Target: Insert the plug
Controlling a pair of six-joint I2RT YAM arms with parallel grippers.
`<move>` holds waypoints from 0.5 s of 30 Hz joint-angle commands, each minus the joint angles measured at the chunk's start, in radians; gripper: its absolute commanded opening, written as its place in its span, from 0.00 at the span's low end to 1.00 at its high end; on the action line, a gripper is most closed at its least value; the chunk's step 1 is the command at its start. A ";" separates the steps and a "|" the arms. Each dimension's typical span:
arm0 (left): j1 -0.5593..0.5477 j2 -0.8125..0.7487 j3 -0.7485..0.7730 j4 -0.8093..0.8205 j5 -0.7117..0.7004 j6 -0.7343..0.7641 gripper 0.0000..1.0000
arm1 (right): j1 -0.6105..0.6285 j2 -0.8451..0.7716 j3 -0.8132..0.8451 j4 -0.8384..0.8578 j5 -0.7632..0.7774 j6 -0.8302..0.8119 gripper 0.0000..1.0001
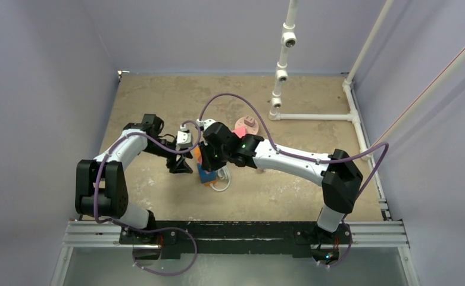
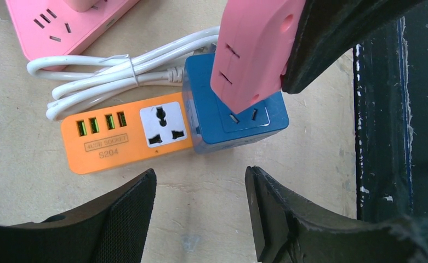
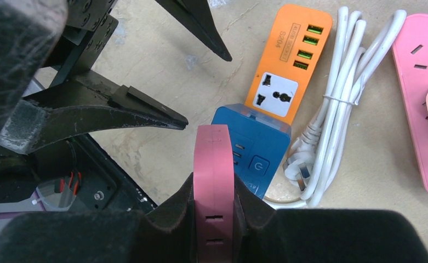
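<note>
Pink plug (image 2: 252, 52) is hanging tilted just over the blue socket block (image 2: 244, 126), with the right claw (image 3: 214, 200) clamping it. The left claw (image 2: 200, 189) is hovering open beside that block. Squaring the plug to the slots before pressing is looking advisable.

A pink plastic plug block (image 2: 252, 52), marked with dark slots, and a blue cube-shaped plastic socket (image 2: 211, 129) are shown. An orange rectangular plastic power strip (image 2: 113, 156) is printed with black lettering and set with a white socket panel (image 2: 162, 125) and four green-lit USB ports (image 2: 99, 125). A white coiled cable (image 2: 107, 76) and a flat pink plastic power strip (image 2: 63, 22) are seen against the sandy beige surface (image 2: 25, 192), and the left claw (image 2: 200, 189) is finished in black.
</note>
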 commanded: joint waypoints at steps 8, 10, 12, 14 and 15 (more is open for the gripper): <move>-0.009 -0.022 -0.019 0.015 0.041 -0.002 0.59 | -0.016 -0.007 -0.013 0.030 -0.006 0.003 0.00; -0.009 -0.021 -0.019 0.020 0.041 -0.010 0.59 | -0.017 -0.004 -0.021 0.033 -0.006 0.001 0.00; -0.010 -0.021 -0.018 0.022 0.042 -0.017 0.59 | -0.018 -0.003 -0.026 0.038 -0.006 0.001 0.00; -0.010 -0.022 -0.017 0.019 0.044 -0.018 0.59 | -0.019 -0.001 -0.029 0.041 -0.020 0.001 0.00; -0.012 -0.022 -0.018 0.017 0.044 -0.017 0.58 | -0.019 -0.001 -0.030 0.043 -0.024 0.001 0.00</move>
